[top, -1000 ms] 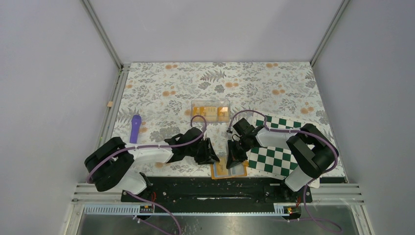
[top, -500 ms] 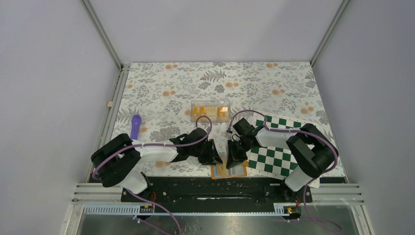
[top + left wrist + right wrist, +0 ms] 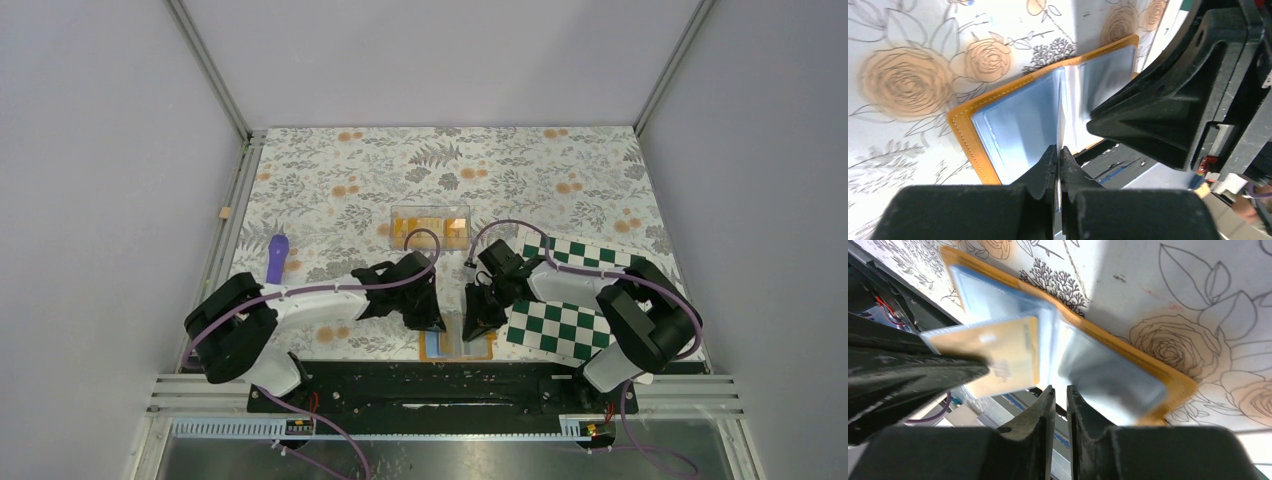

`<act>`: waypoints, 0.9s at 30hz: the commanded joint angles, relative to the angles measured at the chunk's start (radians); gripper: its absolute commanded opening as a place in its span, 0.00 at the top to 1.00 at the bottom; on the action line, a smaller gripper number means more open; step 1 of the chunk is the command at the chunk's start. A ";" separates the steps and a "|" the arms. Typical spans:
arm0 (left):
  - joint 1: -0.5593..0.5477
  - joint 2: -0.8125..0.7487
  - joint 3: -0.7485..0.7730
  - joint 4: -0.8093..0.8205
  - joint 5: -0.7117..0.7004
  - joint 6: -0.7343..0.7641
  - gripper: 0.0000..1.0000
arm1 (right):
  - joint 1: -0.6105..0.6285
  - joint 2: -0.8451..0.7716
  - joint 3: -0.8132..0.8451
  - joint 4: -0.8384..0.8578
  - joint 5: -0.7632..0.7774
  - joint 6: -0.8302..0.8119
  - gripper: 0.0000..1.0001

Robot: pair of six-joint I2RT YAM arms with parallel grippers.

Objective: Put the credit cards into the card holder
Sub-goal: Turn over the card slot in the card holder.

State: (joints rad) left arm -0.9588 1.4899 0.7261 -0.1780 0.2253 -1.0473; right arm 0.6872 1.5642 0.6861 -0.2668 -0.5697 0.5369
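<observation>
Card holder (image 3: pixel 440 352): orange folding wallet with a stitched rim, lying open with its light-blue pockets up, just left of the chequered board (image 3: pixel 560 325).
Sleeve: one clear inner leaf stands up from the fold. A blurred orange-yellow credit card (image 3: pixel 1008 360) lies in or against it.
Left gripper (image 3: pixel 1058 149): clenched on that leaf's top edge, on the holder's side away from the board.
Right gripper (image 3: pixel 1060 390): fingers a narrow slit apart and grasping nothing, over the holder's half nearer the board.
Clear box (image 3: pixel 430 227): orange cards inside, beyond the board's far left corner.
</observation>
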 commanded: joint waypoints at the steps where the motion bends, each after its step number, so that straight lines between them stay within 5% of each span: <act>1: 0.000 -0.033 0.110 -0.294 -0.109 0.119 1.00 | 0.007 -0.027 0.036 -0.097 0.107 -0.062 0.77; 13: -0.009 0.054 0.283 -0.487 -0.135 0.187 0.96 | 0.007 0.031 0.068 -0.153 0.191 -0.099 0.75; 19: -0.022 0.090 0.305 -0.364 -0.016 0.149 0.69 | 0.007 0.051 0.058 -0.120 0.157 -0.085 0.75; 27: -0.027 0.136 0.210 -0.090 0.123 0.055 0.60 | 0.006 0.026 0.049 -0.119 0.145 -0.075 0.75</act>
State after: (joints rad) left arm -0.9802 1.5929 0.9844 -0.4572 0.2512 -0.9340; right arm 0.6865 1.5803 0.7490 -0.3912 -0.4400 0.4671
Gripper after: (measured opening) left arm 0.392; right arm 0.251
